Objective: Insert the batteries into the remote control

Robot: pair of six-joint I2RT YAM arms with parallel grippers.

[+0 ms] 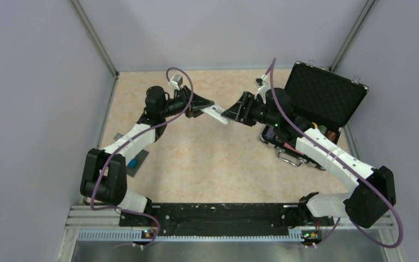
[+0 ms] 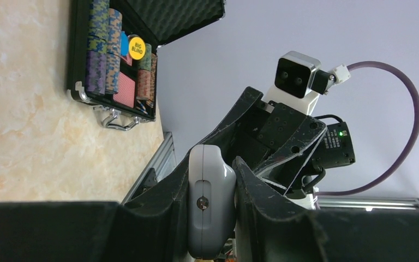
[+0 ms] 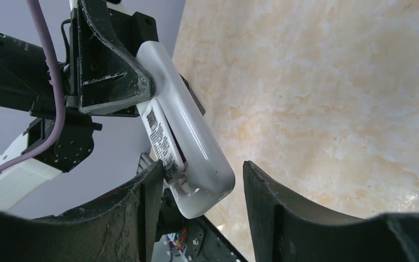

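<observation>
The white remote control [image 1: 216, 113] is held in the air over the middle of the table. My left gripper [image 1: 199, 106] is shut on one end of it; in the left wrist view the remote's end face [image 2: 211, 202] sits squeezed between the two fingers. My right gripper [image 1: 234, 112] is open around the other end. In the right wrist view the remote [image 3: 188, 136] lies between the spread fingers, close against the left finger [image 3: 142, 207], with a gap to the right one. A printed label and a dark purple sliver [image 3: 181, 152] show at its back. No loose batteries are in view.
An open black case [image 1: 319, 98] with striped poker chip stacks [image 2: 106, 49] stands at the back right, under my right arm. A dark grey flat card with a blue patch [image 1: 133, 162] lies at the left, near my left arm. The table is beige marble-patterned [image 1: 207, 158].
</observation>
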